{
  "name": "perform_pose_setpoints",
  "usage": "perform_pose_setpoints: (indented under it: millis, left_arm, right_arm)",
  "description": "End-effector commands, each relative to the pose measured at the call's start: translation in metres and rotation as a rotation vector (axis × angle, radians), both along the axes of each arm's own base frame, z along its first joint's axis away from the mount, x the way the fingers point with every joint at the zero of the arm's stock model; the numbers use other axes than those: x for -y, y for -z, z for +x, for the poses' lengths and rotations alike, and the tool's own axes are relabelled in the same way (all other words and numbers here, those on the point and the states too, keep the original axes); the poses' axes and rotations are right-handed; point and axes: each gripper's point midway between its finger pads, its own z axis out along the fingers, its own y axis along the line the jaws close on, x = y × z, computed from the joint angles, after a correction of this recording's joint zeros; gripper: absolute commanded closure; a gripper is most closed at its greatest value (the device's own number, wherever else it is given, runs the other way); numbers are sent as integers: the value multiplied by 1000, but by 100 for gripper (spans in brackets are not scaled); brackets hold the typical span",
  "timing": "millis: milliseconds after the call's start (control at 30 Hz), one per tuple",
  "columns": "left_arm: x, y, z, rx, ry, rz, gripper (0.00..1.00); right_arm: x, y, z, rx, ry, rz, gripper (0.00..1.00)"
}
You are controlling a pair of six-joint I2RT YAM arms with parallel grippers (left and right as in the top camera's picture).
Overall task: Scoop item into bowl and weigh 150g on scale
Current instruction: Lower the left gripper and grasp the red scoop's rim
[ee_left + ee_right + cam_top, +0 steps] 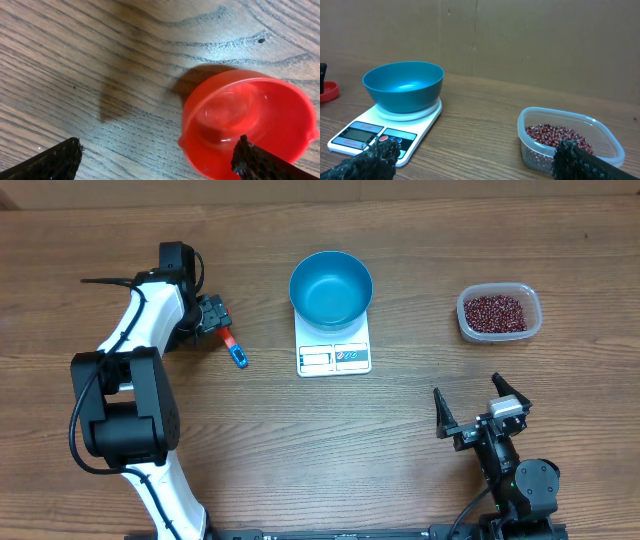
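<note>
While the blue bowl (331,288) sits empty on the scale (334,357), nothing is scooped: beans (497,311) all in clear tub (530,295); red scoop (233,348) beside my wide, empty left hand (218,316); right hand (472,402) likewise.

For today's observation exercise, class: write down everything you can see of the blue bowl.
The blue bowl is round and deep. It is bright blue inside and out, with a smooth, slightly glossy surface that looks like plastic. Its wall flares from a narrower base up to a plain, wider rim. It stands upright and is empty. It sits on the white scale, near the back middle of the table, covering the far part and leaving the near edge uncovered. Nothing else touches it.
</note>
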Motion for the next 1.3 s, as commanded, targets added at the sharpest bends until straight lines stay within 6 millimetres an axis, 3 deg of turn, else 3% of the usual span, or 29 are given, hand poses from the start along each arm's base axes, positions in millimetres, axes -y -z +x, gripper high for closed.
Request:
perform_pose_setpoints:
  millis: [0,767,1033,1267]
  left_arm:
    - [-6,-3,3,15,-31,12,0]
    - [-11,-3,4,18,-37,42,0]
    - [-10,20,0,-30,-34,34,0]
    - [-10,19,3,-22,-34,33,0]
  right_arm:
    - [2,4,1,-8,10,-1,0]
    - [2,4,1,-8,10,-1,0]
    - [2,4,1,-7,10,-1,0]
    - [2,4,1,-8,10,-1,0]
